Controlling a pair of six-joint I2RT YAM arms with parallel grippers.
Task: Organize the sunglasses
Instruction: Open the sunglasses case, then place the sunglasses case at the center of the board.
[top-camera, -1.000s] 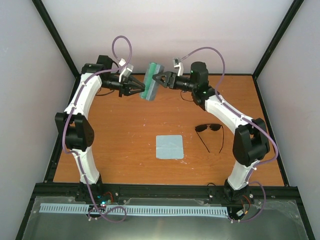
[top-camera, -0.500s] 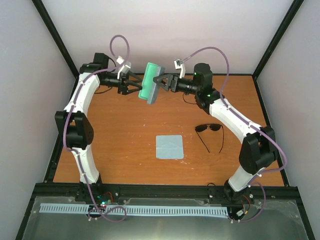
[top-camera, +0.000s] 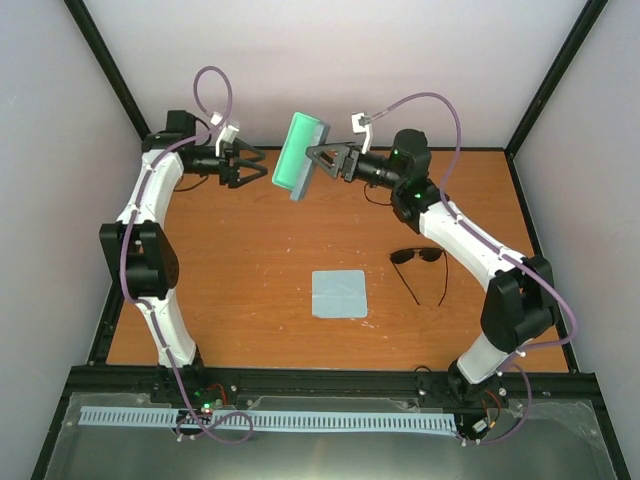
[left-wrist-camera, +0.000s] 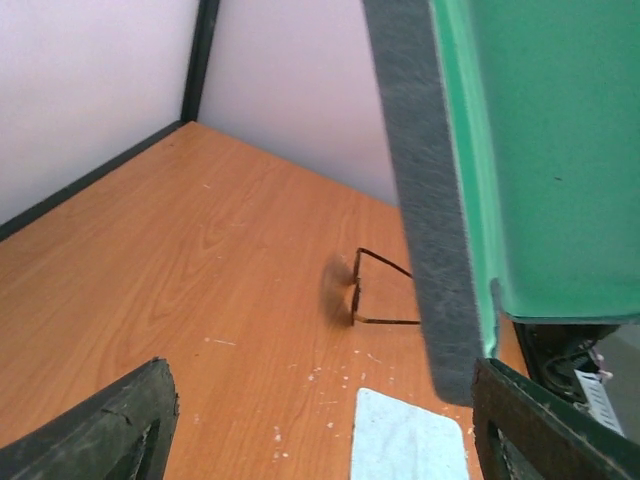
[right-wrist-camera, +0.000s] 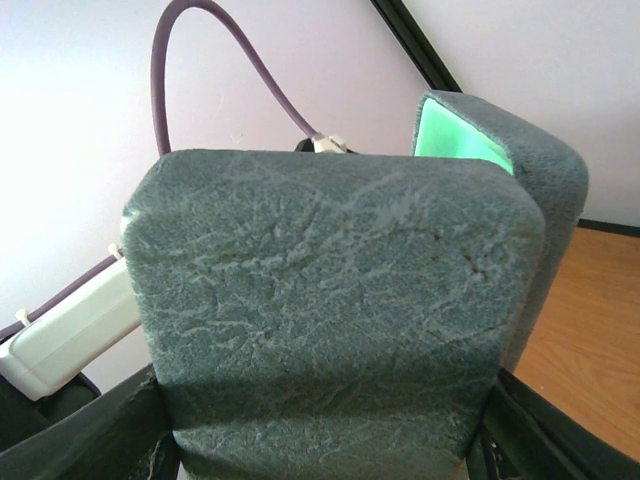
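Observation:
The black sunglasses (top-camera: 420, 262) lie unfolded on the wooden table, right of centre; the left wrist view shows them far off (left-wrist-camera: 358, 290). My right gripper (top-camera: 318, 160) is shut on the blue-grey case (top-camera: 300, 155), holding it in the air near the back wall. The case stands open, its green lining (left-wrist-camera: 540, 150) facing left. In the right wrist view its textured outside (right-wrist-camera: 330, 300) fills the space between my fingers. My left gripper (top-camera: 254, 167) hangs open just left of the case, apart from it, with nothing between its fingers (left-wrist-camera: 140, 420).
A pale blue square cloth (top-camera: 339, 293) lies flat at the table's middle, left of the sunglasses, and shows low in the left wrist view (left-wrist-camera: 405, 440). Black frame rails edge the table (top-camera: 250, 260), with white walls close behind and to both sides.
My left gripper has opened, let go of the case and drawn back to the left. The case now hangs from the right gripper alone, slightly higher.

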